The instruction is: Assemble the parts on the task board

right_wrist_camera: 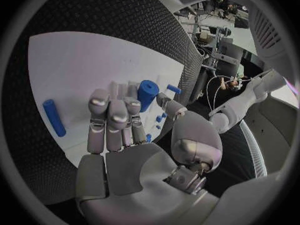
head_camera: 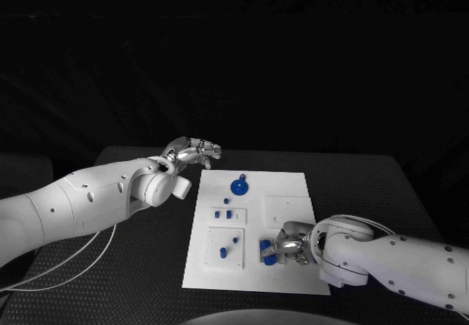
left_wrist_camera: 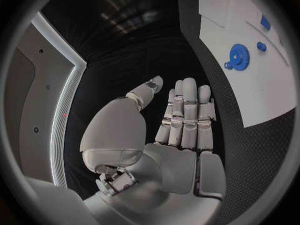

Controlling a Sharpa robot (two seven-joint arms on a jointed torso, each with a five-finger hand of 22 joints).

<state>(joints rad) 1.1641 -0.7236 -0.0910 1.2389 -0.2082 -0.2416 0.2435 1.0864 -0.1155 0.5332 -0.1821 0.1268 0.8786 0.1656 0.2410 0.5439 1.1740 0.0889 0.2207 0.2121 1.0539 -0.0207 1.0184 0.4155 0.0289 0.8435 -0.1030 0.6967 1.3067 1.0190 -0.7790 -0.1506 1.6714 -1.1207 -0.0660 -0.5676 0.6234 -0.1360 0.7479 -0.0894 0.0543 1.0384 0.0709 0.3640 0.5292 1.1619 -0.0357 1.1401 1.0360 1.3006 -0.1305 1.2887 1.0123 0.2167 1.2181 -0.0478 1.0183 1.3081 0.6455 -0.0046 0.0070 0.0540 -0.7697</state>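
Head cam looks down; 2 wrist cams sit close, all sharing task board (head_camera: 283,203).

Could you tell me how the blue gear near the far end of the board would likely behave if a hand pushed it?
The blue gear lies flat on the task board, so it would probably slide rather than roll. It looks like stiff plastic, likely light.
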